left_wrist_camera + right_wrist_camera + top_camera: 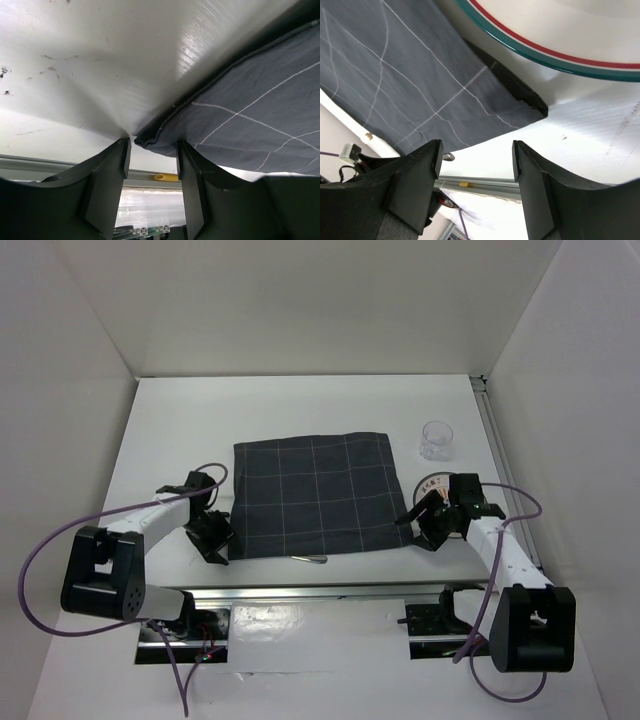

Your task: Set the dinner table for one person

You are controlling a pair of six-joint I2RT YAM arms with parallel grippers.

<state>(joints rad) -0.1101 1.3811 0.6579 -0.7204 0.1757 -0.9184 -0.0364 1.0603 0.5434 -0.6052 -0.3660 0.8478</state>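
While left end effector (152, 150) gapes | right end effector (476, 155) gapes | dinner table (300, 405) axis unclear

The dinner table (300, 410) is a smooth white board, matt from above. Close up it carries a soft sheen, with small dark scuffs and specks. The cloth (315, 495) is dark grey woven fabric, matt, with thin pale lines and a stitched, folded hem. The plate (570, 25) looks like glazed ceramic: glossy white with a green and red rim band. The glass (436, 439) is clear and smooth. The utensil handle (312, 560) is shiny metal, and the rail (330, 590) is duller grey metal. The left gripper (152, 150) and right gripper (477, 155) have black fingers — matt, plastic-looking, faintly grainy.
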